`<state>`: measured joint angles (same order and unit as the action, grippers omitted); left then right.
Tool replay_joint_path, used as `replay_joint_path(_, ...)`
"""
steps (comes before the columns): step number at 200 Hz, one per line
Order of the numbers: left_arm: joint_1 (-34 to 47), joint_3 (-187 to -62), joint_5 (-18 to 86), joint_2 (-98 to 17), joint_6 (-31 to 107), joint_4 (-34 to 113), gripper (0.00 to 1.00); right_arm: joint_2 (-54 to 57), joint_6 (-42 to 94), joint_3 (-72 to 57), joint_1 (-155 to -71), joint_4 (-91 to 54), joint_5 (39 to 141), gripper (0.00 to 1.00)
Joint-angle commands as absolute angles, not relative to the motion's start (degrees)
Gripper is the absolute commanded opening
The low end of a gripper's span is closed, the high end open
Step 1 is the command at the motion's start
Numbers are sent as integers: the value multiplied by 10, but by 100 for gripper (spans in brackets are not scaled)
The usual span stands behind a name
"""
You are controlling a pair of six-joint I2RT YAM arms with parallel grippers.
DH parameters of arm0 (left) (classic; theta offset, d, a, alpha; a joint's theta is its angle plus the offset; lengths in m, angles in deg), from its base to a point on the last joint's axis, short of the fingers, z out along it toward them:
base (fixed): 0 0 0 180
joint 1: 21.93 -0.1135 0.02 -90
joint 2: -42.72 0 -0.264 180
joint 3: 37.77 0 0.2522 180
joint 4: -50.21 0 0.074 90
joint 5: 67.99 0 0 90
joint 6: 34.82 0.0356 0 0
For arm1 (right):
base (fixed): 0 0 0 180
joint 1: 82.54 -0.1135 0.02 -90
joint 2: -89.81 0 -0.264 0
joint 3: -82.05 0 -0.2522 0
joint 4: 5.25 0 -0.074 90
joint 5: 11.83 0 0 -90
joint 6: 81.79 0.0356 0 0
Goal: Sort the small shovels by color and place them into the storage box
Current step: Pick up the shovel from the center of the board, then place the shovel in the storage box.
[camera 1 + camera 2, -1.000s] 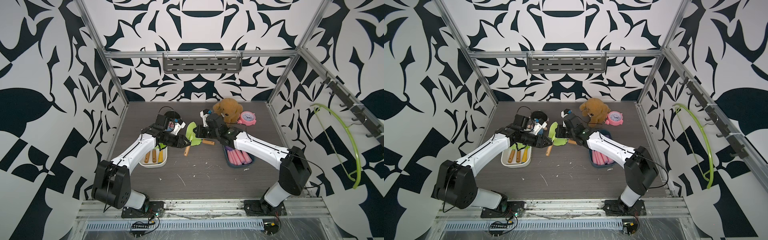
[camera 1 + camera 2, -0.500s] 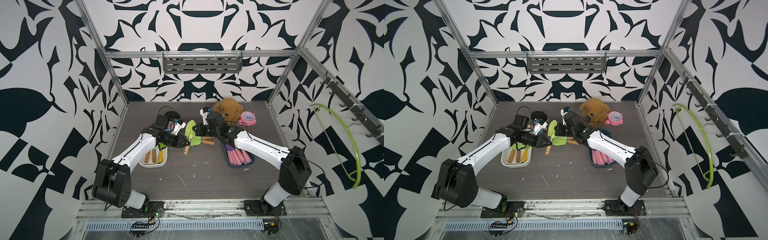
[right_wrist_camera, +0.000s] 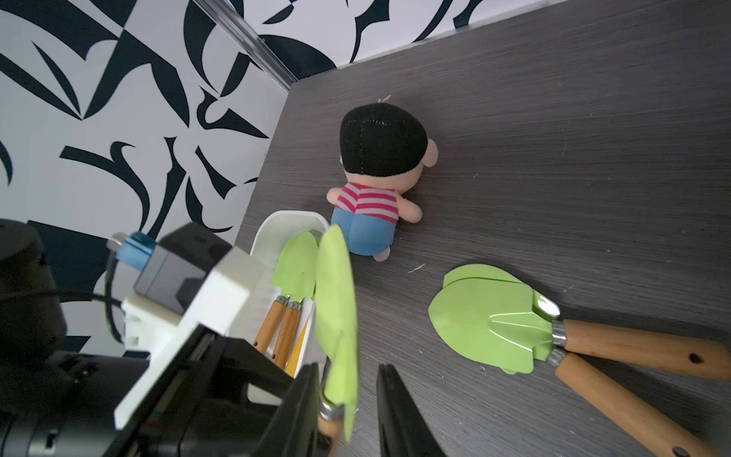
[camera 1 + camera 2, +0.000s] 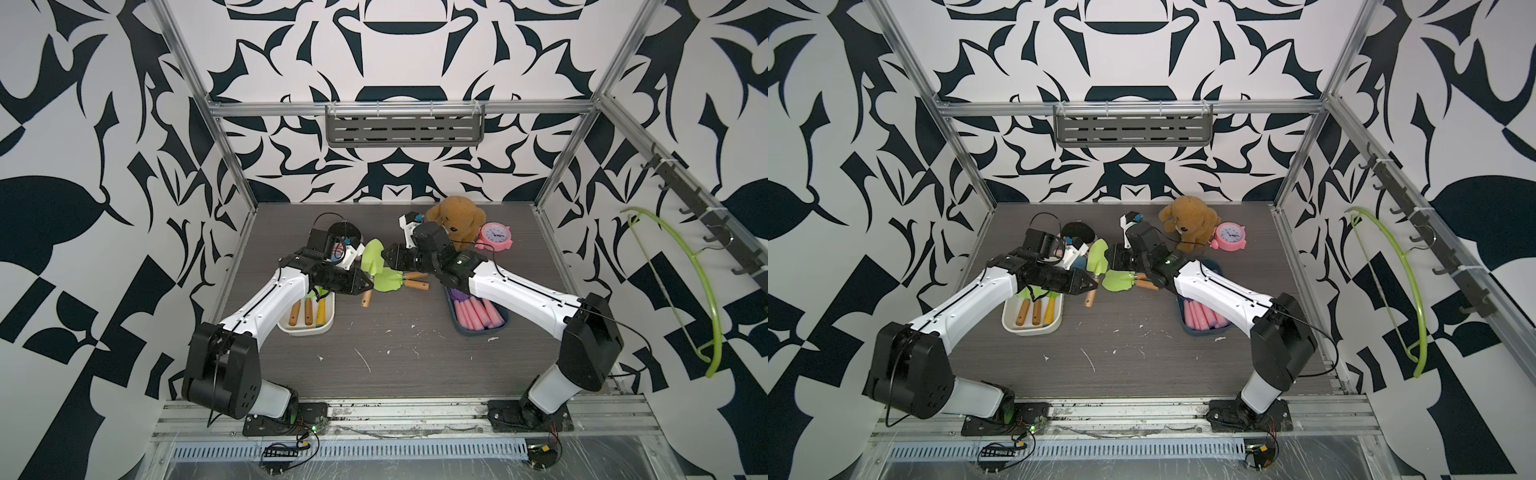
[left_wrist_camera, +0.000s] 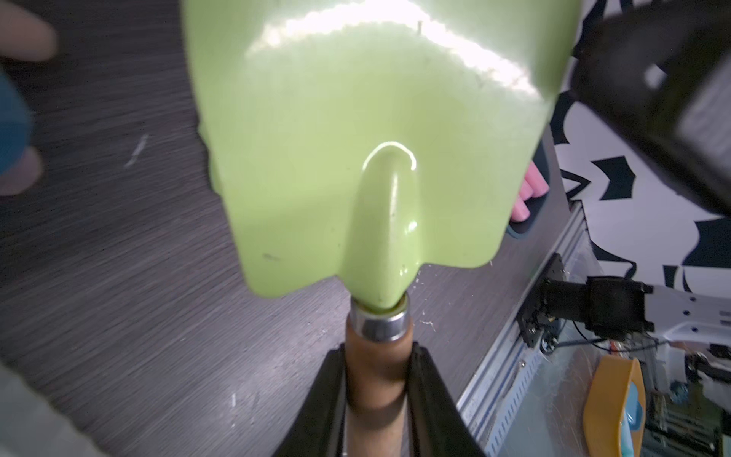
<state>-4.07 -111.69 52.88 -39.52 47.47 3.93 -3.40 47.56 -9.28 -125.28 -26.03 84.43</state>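
**Right let go, left took hold: shovel mid-handover**

Since a second earlier the right claw (image 3: 348,372) had sprung its jaws apart, while the left claw (image 5: 377,356) had narrowed onto the handle. Left was clamped on the wooden handle of the green shovel (image 5: 368,138), just behind the metal collar. Right's jaws stood open just to the right of that shovel's blade, clear of it, with nothing between them.

First danger, right beside those open jaws: if right backed away crooked, a finger could have clipped the blade and twisted the handle in left's pinch. That handle looked smooth and round, with all the blade's weight out ahead, so a nudge might have swung or dropped it.

Just beside right's fingertips, two more green shovels (image 3: 486,320) lay on the table with their blades overlapping, easy to sweep away on the retreat. Close under left's wrist sat the white box (image 3: 277,225), with green blades already inside. The held blade could have caught its rim or ridden up on the others.

Farther back, under right's forearm, the blue box (image 4: 456,327) held the pink handles. Beyond the white box lay a striped doll (image 3: 368,205), which a wide swing could have knocked.
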Motion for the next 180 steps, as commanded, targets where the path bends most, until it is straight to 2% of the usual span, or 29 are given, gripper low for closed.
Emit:
replay_joint_path(1, -79, -1102, 456, -361, 471, 16, 0, 18, 452, -97, -1254, -273, 807, 31)
replay_joint_path(29, -130, -1071, 324, -345, 477, 11, 0, 21, 433, -101, -1254, -305, 802, 31)
replay_joint_path(44, -159, -1059, 290, -352, 478, 5, 0, 18, 429, -106, -1254, -310, 805, 31)
replay_joint_path(72, -194, -1047, 280, -379, 465, -3, 0, 18, 426, -118, -1254, -305, 809, 31)
replay_joint_path(137, -196, -1072, 289, -471, 479, -3, 0, 24, 413, -137, -1253, -310, 809, 31)
replay_joint_path(180, -196, -1080, 277, -500, 485, -2, 11, 20, 412, -140, -1253, -310, 809, 31)
